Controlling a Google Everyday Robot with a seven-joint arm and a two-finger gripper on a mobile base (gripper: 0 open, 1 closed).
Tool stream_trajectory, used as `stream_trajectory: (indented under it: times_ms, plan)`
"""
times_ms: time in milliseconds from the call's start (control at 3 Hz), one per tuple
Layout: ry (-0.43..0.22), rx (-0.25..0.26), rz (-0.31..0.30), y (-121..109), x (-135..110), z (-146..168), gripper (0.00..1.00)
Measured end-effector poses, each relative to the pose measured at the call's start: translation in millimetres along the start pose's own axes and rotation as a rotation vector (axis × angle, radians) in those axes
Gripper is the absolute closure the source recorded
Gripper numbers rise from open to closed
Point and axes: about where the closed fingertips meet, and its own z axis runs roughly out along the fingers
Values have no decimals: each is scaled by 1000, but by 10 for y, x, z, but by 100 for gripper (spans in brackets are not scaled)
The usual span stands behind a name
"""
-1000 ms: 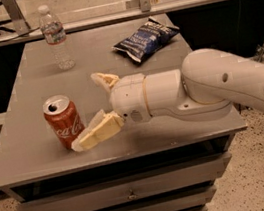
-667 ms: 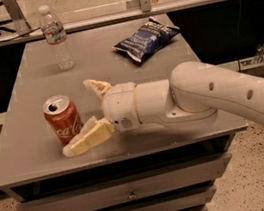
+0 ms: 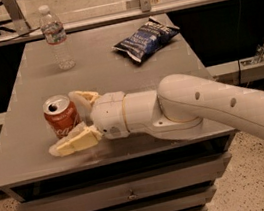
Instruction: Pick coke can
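Note:
The coke can (image 3: 61, 117), red with white script and a silver top, stands upright near the front left of the grey table (image 3: 111, 75). My gripper (image 3: 66, 123) reaches in from the right with its cream fingers open. One finger (image 3: 81, 97) lies behind the can and the other (image 3: 75, 142) in front of it, so the can sits between them. I cannot tell whether the fingers touch the can.
A clear plastic water bottle (image 3: 56, 37) stands at the back left of the table. A dark blue chip bag (image 3: 146, 38) lies at the back right. The table's front edge is just below the gripper, with drawers (image 3: 130, 194) under it.
My arm has moved left across the table. The open fingers, earlier just right of the can, now bracket it. The can has not moved.

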Motion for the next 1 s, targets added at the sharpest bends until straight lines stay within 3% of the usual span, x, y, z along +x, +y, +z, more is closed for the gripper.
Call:
stream_trajectory:
  times_ms: [667, 1000]
  plan:
    - [-6, 14, -19, -56, -22, -21, 65]
    - [-3, 33, -36, -225, -145, -99, 88]
